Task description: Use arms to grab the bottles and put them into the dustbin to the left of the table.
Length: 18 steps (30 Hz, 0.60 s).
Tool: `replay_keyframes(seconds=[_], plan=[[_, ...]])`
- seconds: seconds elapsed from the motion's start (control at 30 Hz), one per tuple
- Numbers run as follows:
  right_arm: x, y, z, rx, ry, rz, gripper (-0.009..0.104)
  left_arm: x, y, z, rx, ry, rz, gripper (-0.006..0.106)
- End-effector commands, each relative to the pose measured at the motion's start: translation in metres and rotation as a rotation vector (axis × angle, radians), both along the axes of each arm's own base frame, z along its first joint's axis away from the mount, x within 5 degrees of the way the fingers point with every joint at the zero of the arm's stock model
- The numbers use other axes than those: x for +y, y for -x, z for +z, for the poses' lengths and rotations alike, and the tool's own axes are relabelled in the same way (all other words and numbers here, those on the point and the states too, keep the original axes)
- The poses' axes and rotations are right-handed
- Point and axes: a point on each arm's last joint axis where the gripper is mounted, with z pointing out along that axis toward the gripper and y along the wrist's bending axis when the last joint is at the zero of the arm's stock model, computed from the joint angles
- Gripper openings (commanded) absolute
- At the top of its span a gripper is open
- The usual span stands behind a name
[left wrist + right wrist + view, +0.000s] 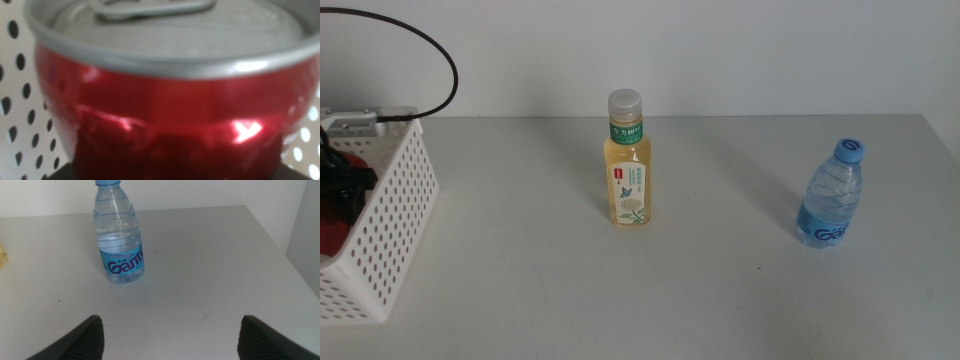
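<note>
At nine o'clock on the plain light-grey matte table (720,290) stood the white perforated plastic dustbin (390,225). The black left arm (342,185) reached down inside it, over something red. Its wrist camera showed a shiny red drink can (175,115) with a silver lid, pressed close, the bin's holed wall behind; whether the left gripper clasped it could not be told. At the centre stood the pale-yellow, green-labelled tea bottle (628,165), upright. At three o'clock stood the clear blue-capped water bottle (832,195). The right gripper (170,335) hung near it, jaws spread wide, holding nothing.
</note>
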Motion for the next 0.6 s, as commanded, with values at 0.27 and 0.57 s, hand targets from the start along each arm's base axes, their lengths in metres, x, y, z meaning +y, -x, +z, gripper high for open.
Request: replay_keyframes(seconds=[0.27, 0.57], plan=[[-0.0004, 0.0004, 0.0116, -0.109, 0.017, -0.003, 0.094, -0.0045, 0.0076, 0.0273, 0.011, 0.025, 0.007, 0.022], [-0.0004, 0.0004, 0.0116, -0.109, 0.017, -0.003, 0.094, -0.0010, 0.0084, 0.0315, 0.016, -0.037, 0.034, 0.094]])
